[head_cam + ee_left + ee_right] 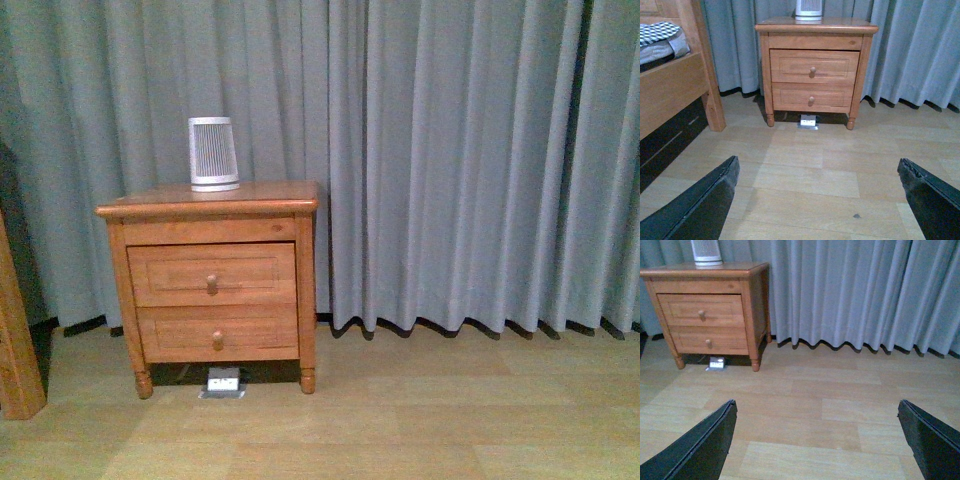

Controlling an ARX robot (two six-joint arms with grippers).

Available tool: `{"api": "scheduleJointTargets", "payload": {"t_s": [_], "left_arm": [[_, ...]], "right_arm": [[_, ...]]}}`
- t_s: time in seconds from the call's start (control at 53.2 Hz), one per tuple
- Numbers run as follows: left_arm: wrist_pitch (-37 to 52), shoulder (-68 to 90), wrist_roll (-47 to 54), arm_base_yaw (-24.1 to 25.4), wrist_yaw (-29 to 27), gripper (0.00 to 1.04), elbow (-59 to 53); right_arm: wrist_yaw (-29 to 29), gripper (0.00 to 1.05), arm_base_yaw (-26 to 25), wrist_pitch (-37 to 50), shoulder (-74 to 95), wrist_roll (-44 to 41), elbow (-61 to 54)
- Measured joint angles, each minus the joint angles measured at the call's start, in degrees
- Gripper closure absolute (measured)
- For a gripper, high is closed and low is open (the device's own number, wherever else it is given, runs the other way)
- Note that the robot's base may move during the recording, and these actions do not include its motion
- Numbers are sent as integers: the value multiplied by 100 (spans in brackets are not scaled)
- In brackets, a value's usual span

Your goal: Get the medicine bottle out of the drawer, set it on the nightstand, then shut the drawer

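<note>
Standing left of centre in the front view, the nightstand (pixel 207 205) has its drawer (pixel 212 268) shut, facing the camera, long axis horizontal; left end effector (pixel 817 165) and right end effector (pixel 816 404) both gape wide

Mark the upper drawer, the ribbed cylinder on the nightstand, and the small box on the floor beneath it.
upper drawer (pixel 170 272), front view, left half of its front panel.
ribbed cylinder (pixel 214 150), front view, middle of its ribbed side.
floor box (pixel 223 381), front view, its pale face.
</note>
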Motion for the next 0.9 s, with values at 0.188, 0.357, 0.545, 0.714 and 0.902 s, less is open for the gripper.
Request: {"api": "scheduleJointTargets", "payload": {"t_s": [0.188,0.357,0.545,0.714,0.902], "left_arm": [[0,0,0,-2,-2,7,0],[0,0,0,0,-2,7,0],[0,0,0,-2,0,7,0],[0,0,0,-2,-2,7,0],[0,0,0,-2,0,7,0]], "right_arm": [[0,7,0,0,0,0,0],[0,7,0,0,0,0,0],[0,7,0,0,0,0,0],[0,7,0,0,0,0,0],[0,7,0,0,0,0,-2]]}}
